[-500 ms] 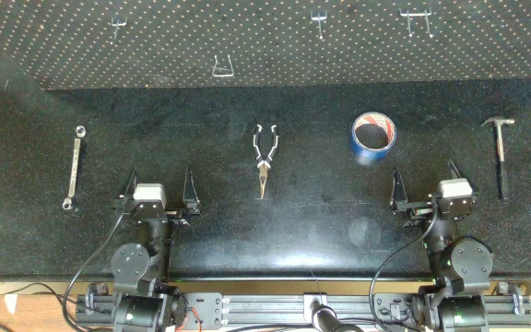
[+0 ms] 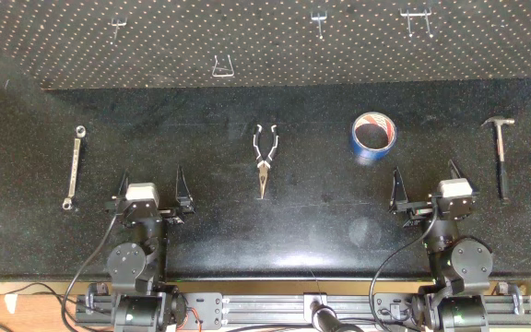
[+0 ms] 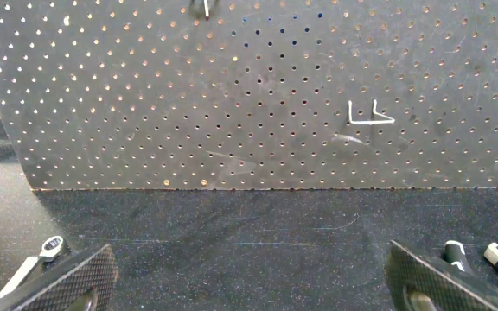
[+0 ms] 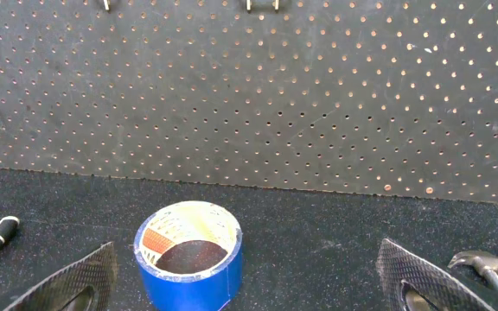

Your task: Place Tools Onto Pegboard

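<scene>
1. The silver steel combination wrench [image 2: 73, 167] lies flat at the left of the top view, slightly slanted. It looks stiff, slim and slick, with little height above the mat, so a pinch across the middle of its shank seems safest
2. The needle-nose pliers with dark, white-tipped handles [image 2: 265, 159] sit at centre frame, nose toward the bottom edge and handles slightly apart. The handles will probably swing on the pivot, so hold near the joint or squeeze both handles together
3. The blue roll of tape [image 2: 373, 136] rests right of centre with its hole facing up and a brownish inner core. It should be light and give a little. One finger inside the ring and one outside, gripping the wall, would suit hanging it
4. The hammer with a metal head and dark handle [image 2: 499, 155] lies at the far right, head toward the top. It is likely head-heavy, so a grip close under the head should stop it tipping
5. The dark perforated pegboard [image 2: 247, 37] fills the top of the frame and carries several wire hooks [image 2: 222, 66], all bare. No tool has been hung yet
6. The left gripper [image 2: 153, 187] hangs low at lower left between wrench and pliers, its jaws spread wide with nothing between them
7. The right gripper [image 2: 426, 184] sits at lower right, just below the tape, jaws likewise spread and holding nothing
</scene>
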`<state>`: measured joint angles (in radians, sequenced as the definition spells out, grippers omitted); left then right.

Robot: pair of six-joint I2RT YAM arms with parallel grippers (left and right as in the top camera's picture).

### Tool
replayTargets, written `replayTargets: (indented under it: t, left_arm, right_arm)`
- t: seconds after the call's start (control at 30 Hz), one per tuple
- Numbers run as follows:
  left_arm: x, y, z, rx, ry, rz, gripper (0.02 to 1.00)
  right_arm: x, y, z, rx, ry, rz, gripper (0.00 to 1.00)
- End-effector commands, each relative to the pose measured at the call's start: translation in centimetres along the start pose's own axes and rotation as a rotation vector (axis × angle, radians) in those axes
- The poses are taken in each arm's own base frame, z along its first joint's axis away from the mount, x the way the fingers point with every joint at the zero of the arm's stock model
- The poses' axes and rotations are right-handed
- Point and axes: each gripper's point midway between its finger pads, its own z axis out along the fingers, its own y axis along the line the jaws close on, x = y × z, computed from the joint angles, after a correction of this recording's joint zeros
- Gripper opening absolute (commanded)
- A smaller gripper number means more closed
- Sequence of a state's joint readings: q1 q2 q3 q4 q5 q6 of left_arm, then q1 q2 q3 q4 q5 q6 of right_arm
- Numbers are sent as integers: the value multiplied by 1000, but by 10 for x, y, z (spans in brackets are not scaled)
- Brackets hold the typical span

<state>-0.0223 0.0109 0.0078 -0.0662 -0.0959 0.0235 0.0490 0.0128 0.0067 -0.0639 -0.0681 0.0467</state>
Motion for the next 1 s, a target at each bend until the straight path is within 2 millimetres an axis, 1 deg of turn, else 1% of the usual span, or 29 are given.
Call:
replayTargets:
  t: [0.03,0.87,0.93,0.97,1.0]
  left_arm:
    - [1,0,0,-1,0,11,996]
    - [1,0,0,0,0,11,996]
    - [4,-9,0,54,12,12,996]
    - [6,-13,1,79,21,97,996]
    - [4,-20,1,118,4,350,993]
  right_arm:
    - [1,-1,0,9,-1,-11,976]
    - [1,-1,0,9,-1,-11,976]
    - [1,-1,0,9,-1,-12,976]
    - [1,-1,0,9,-1,-12,976]
    - [1,-1,0,9,-1,-11,976]
